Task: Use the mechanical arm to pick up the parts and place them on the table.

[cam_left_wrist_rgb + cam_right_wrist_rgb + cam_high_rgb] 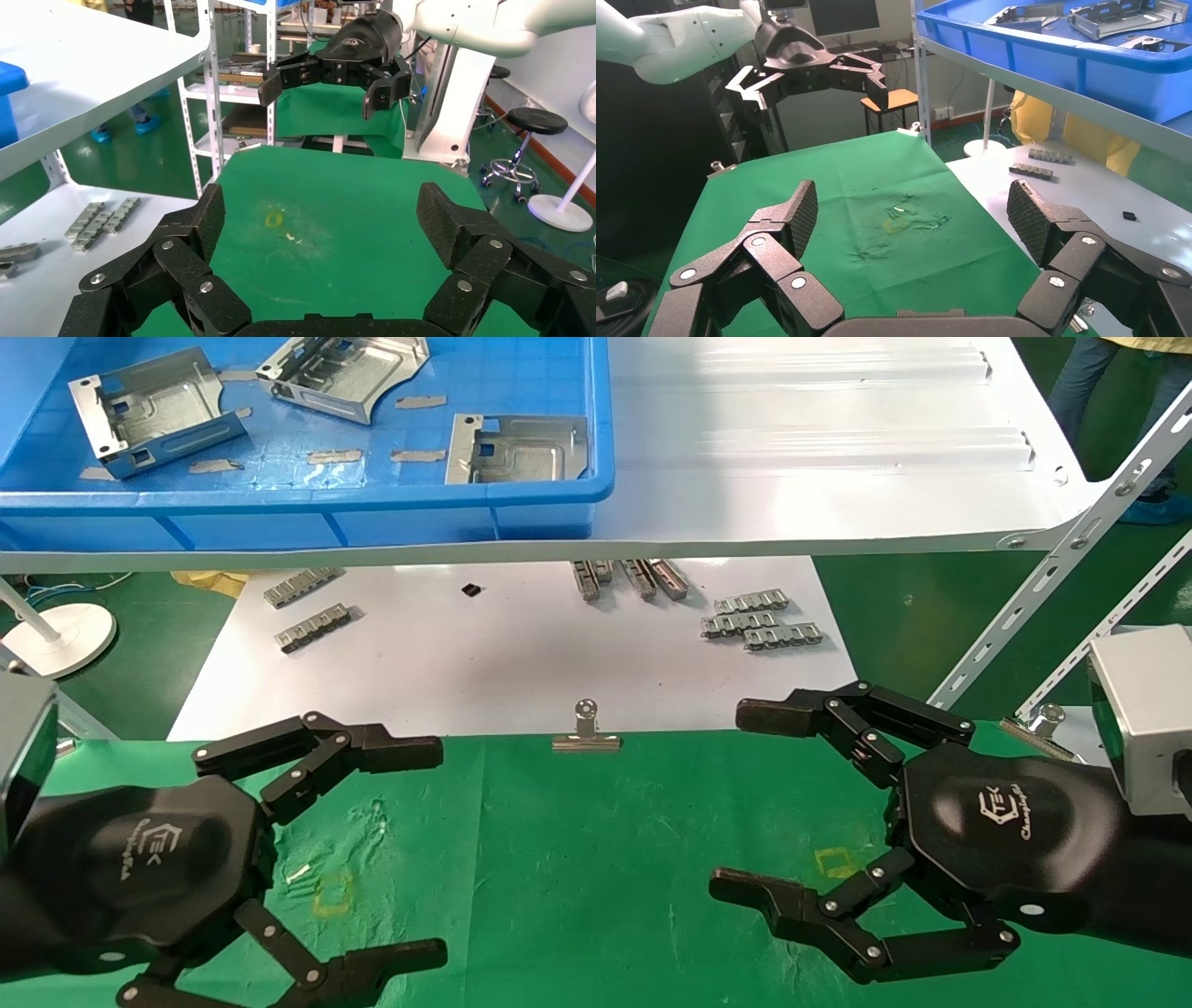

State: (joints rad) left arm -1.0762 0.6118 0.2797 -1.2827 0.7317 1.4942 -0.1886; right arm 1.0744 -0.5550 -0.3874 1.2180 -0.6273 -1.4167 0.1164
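Hovering low over the green-clothed table (596, 859), head view: left hand (307, 845) at the left, right hand (838, 803) at the right, fingers of both spread wide, nothing held. Three sheet-metal brackets (158, 412) (345, 370) (517, 449) in a blue bin (549, 495) up on the white shelf board (819, 458), well apart from both hands. Grey link strips (759, 621) on the white sheet (484, 663) below; silver binder clip (585, 730) on the cloth edge between the hands.

Left wrist view: own fingers (204, 225) splayed over bare cloth with a yellow square mark (272, 220); right hand (330, 74) opposite, open. No bracket in reach.

Right wrist view: own fingers (796, 221) splayed above wrinkled cloth; left hand (807, 77) opposite, open. Brackets (1126, 14) in the bin, above and to one side.
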